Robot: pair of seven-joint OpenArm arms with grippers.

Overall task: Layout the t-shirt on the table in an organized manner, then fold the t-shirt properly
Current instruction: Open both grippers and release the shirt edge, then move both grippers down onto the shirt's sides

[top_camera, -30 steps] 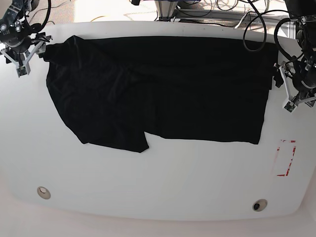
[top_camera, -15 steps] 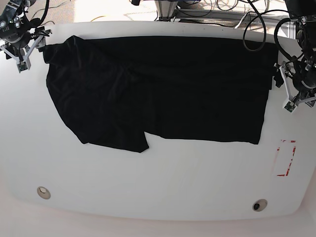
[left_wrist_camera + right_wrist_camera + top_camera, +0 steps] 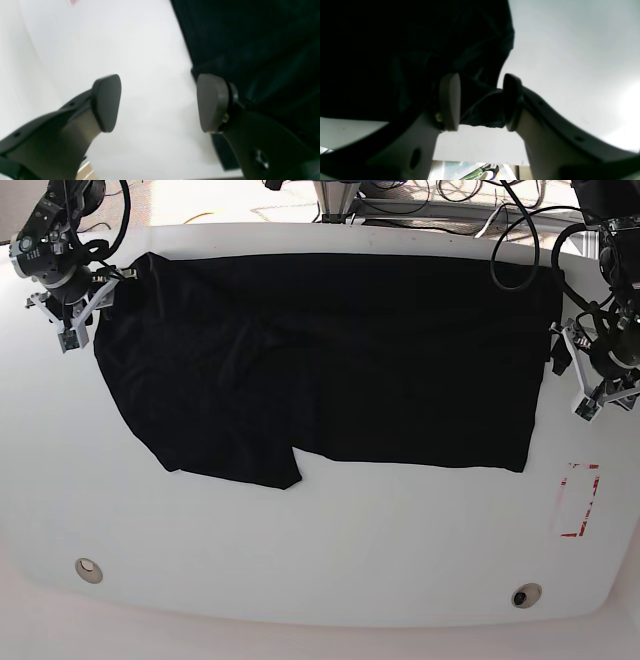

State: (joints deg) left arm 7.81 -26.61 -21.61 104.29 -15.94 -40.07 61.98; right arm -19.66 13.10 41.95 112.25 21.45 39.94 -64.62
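The right gripper (image 3: 477, 102) is hovering well above a bunched edge of the black t-shirt (image 3: 330, 360), jaws not yet pinching it, while the left gripper (image 3: 157, 102) is hanging agape over the white table (image 3: 330, 540).

Black arms; white grippers (image 3: 82, 308); cables

The t-shirt (image 3: 330, 360) is soft, matt black cloth, lightly creased. The table (image 3: 330, 550) is smooth, glossy white, bearing red tape (image 3: 578, 500). The gripper pads (image 3: 106, 102) look matt grey and rubbery.
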